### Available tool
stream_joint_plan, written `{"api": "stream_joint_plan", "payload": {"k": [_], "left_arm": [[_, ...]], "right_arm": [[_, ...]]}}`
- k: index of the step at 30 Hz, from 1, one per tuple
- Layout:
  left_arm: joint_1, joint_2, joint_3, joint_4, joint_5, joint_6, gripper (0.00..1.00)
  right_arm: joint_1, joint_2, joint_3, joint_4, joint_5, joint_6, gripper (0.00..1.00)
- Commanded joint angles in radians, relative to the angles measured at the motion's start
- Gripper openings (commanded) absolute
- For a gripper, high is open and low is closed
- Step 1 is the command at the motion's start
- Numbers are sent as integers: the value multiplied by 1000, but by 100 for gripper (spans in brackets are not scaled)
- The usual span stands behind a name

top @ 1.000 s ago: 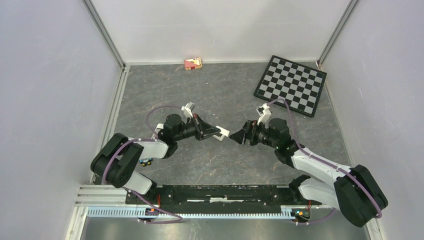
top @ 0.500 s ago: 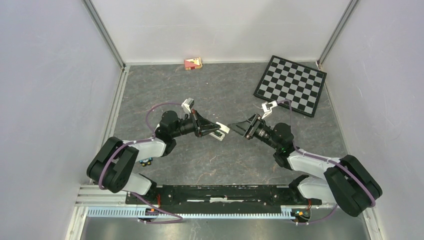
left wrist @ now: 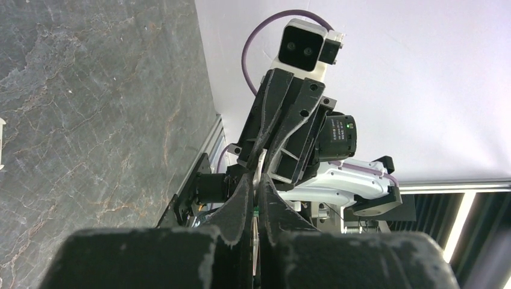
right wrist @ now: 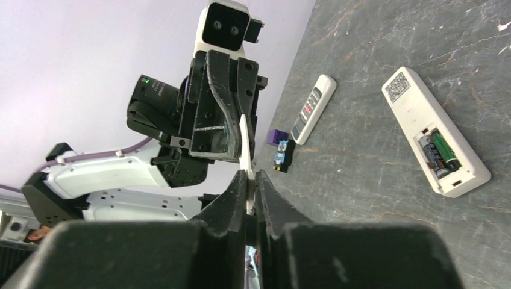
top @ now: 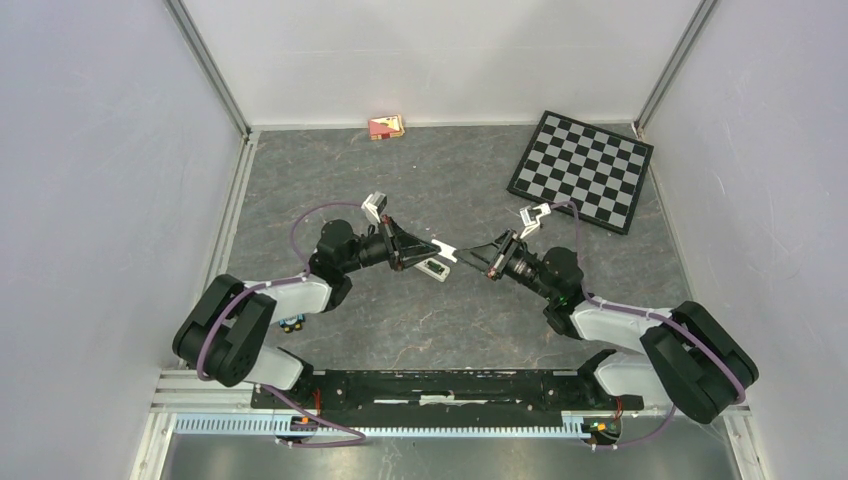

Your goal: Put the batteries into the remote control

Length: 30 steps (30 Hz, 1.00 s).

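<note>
Counting two claws, both pinch one thin white plate (right wrist: 243, 138) between them: the left claw (top: 432, 253) is clamped on one end, the right claw (top: 470, 256) nipped onto the other. Two white remotes lie below. The larger remote (right wrist: 416, 108), its bay uncovered, holds two batteries (right wrist: 438, 152) side by side; the smaller remote (right wrist: 313, 108) lies near one small toy (right wrist: 281, 152). One checkerboard (top: 581, 170) and one red box (top: 386, 127) sit on the grey marbled surface (top: 440, 180), with pale walls (top: 440, 50) on three sides.
</note>
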Motion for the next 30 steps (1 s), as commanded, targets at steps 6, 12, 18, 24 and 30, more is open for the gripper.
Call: {"api": "stream_joint_plan", "payload": {"k": [6,12,18,24,30], "left_arm": [[11,-69,9,-88,7,77,57],[93,-161,2,-527,-118,326,100],[137,-229,76,-902,-447,531,100],[151,-138,115,-825,-593,544,99],[166,63,226,-740,-545,562,88]], "right_arm": [[21,5,-12,72,74,18,0],[82,28,4,-97,197,-29,0],[122,126,17,-105,255,1,0],[128,203,48,-102,228,-1,0],[98,225,44,-117,151,-23,0]]}}
